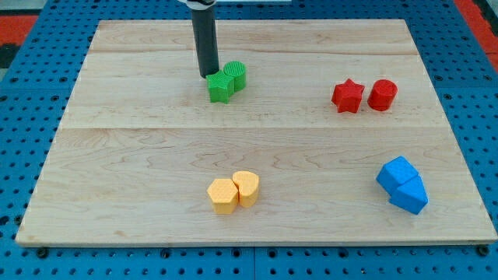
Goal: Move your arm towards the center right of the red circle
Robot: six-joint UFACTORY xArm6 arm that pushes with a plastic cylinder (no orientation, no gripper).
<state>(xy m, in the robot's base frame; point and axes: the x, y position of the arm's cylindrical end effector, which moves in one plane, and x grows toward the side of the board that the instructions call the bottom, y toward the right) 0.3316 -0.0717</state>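
Note:
The red circle (383,94) stands on the wooden board at the view's upper right, with a red star (348,96) just left of it, a small gap between them. My tip (208,75) is down on the board at the view's upper middle, far to the left of the red circle. It sits just left of a green star (221,87) and a green circle (236,75), close to or touching the star.
A yellow hexagon (223,195) and a yellow rounded block (247,187) sit together at the view's bottom middle. Two blue blocks (402,184) lie together at the bottom right. The board's edge (257,243) borders a blue pegboard.

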